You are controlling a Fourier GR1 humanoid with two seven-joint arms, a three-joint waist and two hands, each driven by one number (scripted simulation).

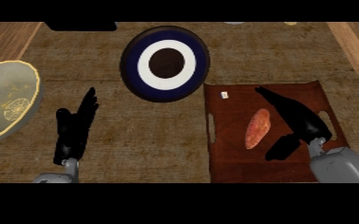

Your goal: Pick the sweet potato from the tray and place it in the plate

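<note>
Left hand [73,126] resting open, fingers up; right hand [294,118] open w/ thumb spread.

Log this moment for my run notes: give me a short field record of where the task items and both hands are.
sweet potato: lying on the tray, not held
tray: reddish brown, at the right of the counter
plate: dark blue rim, white ring, dark centre; holds nothing; up and left of the tray
right hand: open, over the tray just right of the sweet potato
left hand: open, resting at lower left, fingers up
other: yellowish rimmed dish at the left edge
</note>
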